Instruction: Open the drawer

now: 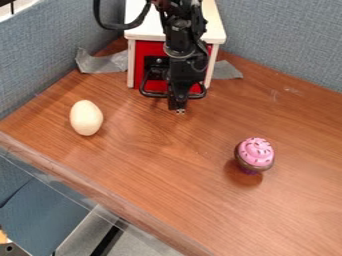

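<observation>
Camera view: the red drawer (139, 64) sits within the white cabinet (143, 33), near the top of the scene, its front turned toward the open tabletop, and from here I'd call it shut. Its black loop handle (154, 94) juts out low in front. The gripper (180, 111) hangs over the middle of that loop, its tip reaching past the front bar; whether it touches the bar I can't make out. Nor can I tell how far open it is, or whether it has hold of the handle.

What worries me is a slip: if the tip isn't properly behind or around the bar, a pull would slide off and leave the drawer where it is. A crooked pull could jam it, and if it sticks, the whole cabinet might drag, with only the grey tape (103, 62) beside it likely to resist.

The black arm (179, 46) comes in from the top edge, crosses the cabinet and points steeply down. Farther out on the wooden table (150, 175), the white egg (86, 118) and the pink-topped cupcake (256, 152) stand well apart.
</observation>
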Controlling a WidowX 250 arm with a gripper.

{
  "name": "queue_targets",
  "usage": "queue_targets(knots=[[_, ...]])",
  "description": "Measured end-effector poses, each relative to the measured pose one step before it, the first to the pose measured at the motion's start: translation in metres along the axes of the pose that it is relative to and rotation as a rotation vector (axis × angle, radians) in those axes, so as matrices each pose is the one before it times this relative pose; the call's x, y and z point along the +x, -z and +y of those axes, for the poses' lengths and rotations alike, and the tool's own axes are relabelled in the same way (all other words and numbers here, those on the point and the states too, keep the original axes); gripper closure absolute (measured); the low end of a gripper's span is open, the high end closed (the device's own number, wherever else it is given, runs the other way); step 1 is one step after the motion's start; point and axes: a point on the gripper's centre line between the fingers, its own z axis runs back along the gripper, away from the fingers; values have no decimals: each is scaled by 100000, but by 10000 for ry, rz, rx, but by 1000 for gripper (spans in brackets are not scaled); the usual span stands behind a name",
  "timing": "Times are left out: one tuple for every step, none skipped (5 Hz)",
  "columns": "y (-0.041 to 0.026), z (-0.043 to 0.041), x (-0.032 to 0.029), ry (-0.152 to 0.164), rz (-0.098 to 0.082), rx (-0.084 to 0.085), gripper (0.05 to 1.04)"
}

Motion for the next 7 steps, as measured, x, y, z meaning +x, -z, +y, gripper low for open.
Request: queue_targets(knots=[[-30, -610, 260, -36, -72, -347, 939], [-171, -914, 789, 119, -134, -239, 939], [-216, -755, 380, 84, -93, -104, 940], [-251, -803, 374, 46, -68, -112, 940], [-54, -877, 376, 109, -24, -146, 939], [-103, -793, 313, 23, -108, -83, 939], [-41, -875, 400, 127, 3, -71, 939]])
